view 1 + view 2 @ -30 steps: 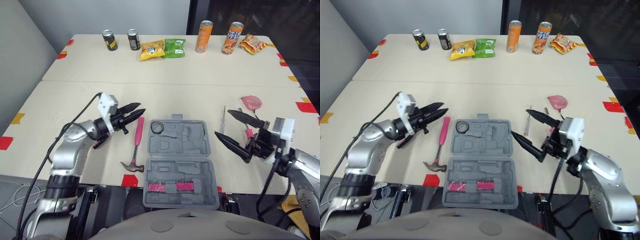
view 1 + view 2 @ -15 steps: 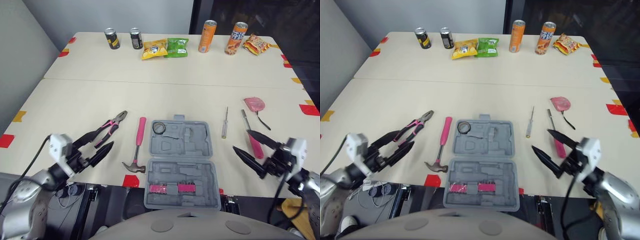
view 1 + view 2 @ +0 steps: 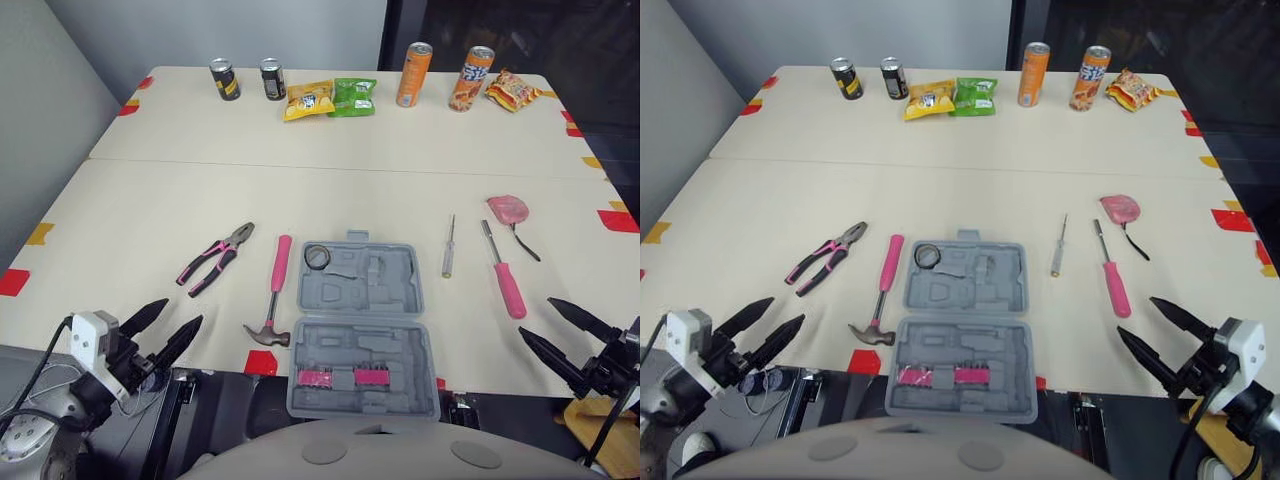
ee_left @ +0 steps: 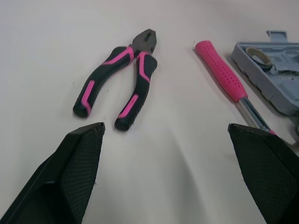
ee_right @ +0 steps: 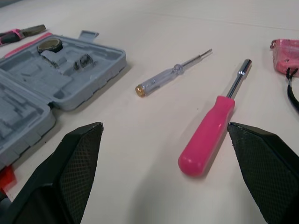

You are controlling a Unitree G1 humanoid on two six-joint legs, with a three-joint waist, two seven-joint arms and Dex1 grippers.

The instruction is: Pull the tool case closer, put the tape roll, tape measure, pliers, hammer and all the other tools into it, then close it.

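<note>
Near the pliers (image 3: 214,266), left gripper (image 3: 183,311) gapes empty

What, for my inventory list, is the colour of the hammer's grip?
Pink: the hammer's grip is plain pink, clearest in the left wrist view.

Cans (image 3: 411,74) and snack packets (image 3: 304,99) line the table's (image 3: 300,190) far edge.

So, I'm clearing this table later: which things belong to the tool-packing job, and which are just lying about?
Job: case, tape roll, pliers, hammer, tape measure, tester, pink driver.

Lying about: dark cans, orange cans, snack bags.
</note>
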